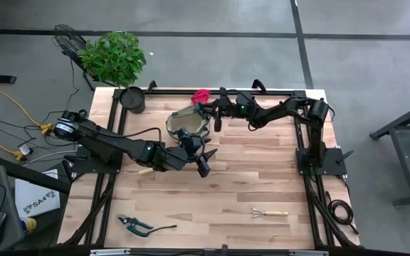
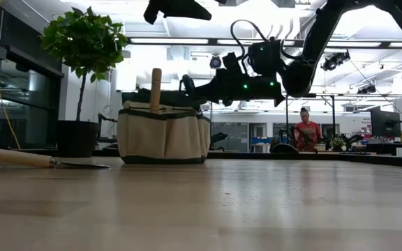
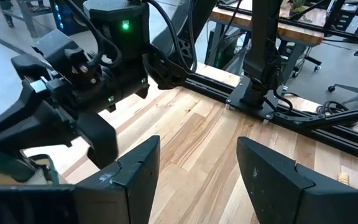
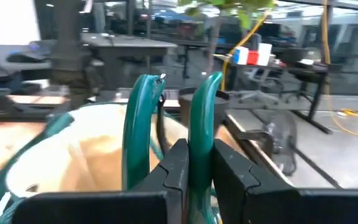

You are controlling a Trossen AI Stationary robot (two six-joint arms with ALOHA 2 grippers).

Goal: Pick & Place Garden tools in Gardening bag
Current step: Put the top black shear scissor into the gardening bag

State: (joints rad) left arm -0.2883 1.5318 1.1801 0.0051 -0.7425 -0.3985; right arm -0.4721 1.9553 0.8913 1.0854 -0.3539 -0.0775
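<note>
The right gripper (image 4: 190,180) is clamped on one green handle (image 4: 201,118) of the bag (image 1: 188,122), which sits at upper centre of the high view; the second handle (image 4: 138,124) stands free just beside it. The left gripper (image 1: 203,158) hangs just below the bag in that view with its fingers (image 3: 135,171) spread apart and nothing between them.

One wooden handle (image 2: 155,89) already sticks up out of the bag. A trowel (image 2: 40,160) lies on the tabletop (image 1: 248,178) at the left edge of the low view. The pruners (image 1: 135,225) lie at lower left of the high view, the mini rake (image 1: 269,212) at lower right, and the red glove (image 1: 201,94) sits at the top edge, just beside the right arm.

Risks, as I judge them:
- The bag is soft fabric. A pull on a single handle could tilt it or fold the mouth shut, so a dropped tool would catch on the rim.
- The two arms are close together over the bag. A careless swing by the left arm could strike the right arm or knock the bag.
- The pruners and rake are well apart from the bag, so a weak grasp on a long carry could let a tool slip.

A white sheet at lower left of the high view, off the tabletop, bears dark lettering too small to read with certainty. No other writing is legible.
</note>
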